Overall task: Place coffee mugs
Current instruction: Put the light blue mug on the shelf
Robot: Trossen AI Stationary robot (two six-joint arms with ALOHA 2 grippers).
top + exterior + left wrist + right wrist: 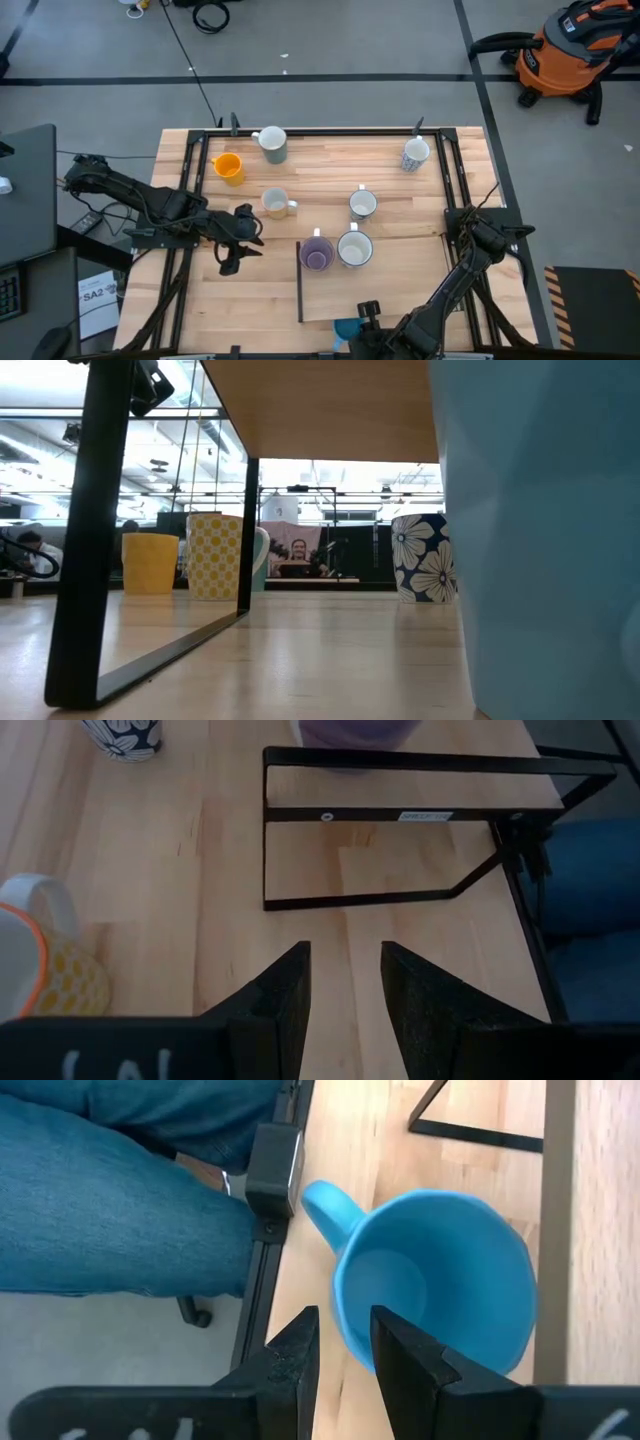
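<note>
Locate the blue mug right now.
In the high view the blue mug sits at the table's near edge, right of centre, below the purple mug, with the right claw at its rim.
</note>
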